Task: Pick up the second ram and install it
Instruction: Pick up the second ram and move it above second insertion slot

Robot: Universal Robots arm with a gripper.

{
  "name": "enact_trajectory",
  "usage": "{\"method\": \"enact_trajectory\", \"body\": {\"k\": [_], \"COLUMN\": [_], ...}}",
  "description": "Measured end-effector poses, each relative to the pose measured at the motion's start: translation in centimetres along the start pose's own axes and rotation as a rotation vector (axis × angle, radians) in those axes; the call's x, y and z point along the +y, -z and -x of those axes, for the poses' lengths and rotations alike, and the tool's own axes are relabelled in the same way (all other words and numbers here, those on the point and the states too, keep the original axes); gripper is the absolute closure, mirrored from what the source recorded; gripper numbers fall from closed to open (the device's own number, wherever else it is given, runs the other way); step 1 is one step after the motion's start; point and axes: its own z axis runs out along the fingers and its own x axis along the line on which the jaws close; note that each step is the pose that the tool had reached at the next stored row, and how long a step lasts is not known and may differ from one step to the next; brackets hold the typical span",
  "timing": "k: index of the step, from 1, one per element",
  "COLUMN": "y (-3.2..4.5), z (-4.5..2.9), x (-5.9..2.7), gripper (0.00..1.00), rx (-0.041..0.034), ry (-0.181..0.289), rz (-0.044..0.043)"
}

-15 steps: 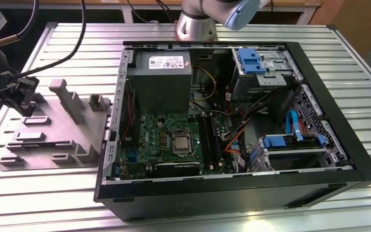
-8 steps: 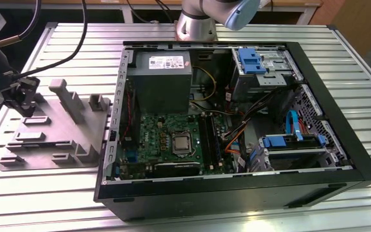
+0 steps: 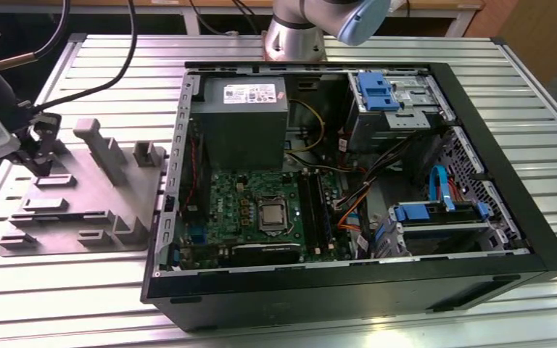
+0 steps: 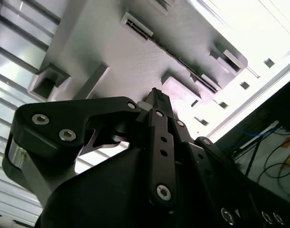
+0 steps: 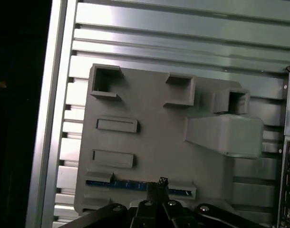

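Aluminium slats are making up the whole table (image 3: pixel 376 43), running side to side, with wooden boards (image 3: pixel 539 36) standing behind its far edge and black cables (image 3: pixel 128 43) drooping over the far corner on the exterior view's left. Dark floor is showing past that same edge.

Biggest thing on it: a black PC case (image 3: pixel 356 290) is lying open on its side, taking up the middle and stretching toward the edge on the exterior view's right. Inside, a grey power supply (image 3: pixel 244 116) is sitting at the far end and the green motherboard (image 3: pixel 249 196) is sitting nearer.

The arm's base (image 3: pixel 293 36) is standing by the table's far edge.

Just beside the case, toward the edge on the exterior view's left, a grey fixture plate (image 3: pixel 85 196) with slots and blocks is lying flat.

The gripper (image 3: pixel 38 156) is hanging over the plate's far part. In the first wrist view its tip (image 5: pixel 160 182) is hovering above the second ram (image 5: pixel 121 184), which is lying as a blue strip in a slot along one edge of the plate. It's not clamped on it.
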Motion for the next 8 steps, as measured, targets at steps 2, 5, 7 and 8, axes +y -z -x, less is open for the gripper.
{"method": "enact_trajectory", "body": {"k": [2,5,7,8], "y": [-0.06,-0.16,-0.22,-0.25], "z": [0.00,0.00,0.00,-0.01], "x": [0.00,-0.01,-0.01,-0.01], "gripper": [0.90,0.90,0.90,0.90], "rx": [0.0015,0.0037,0.0052,0.0059], "ry": [0.036,0.091,0.127,0.146], "rz": [0.0007,0.0018,0.0024,0.0025]}}
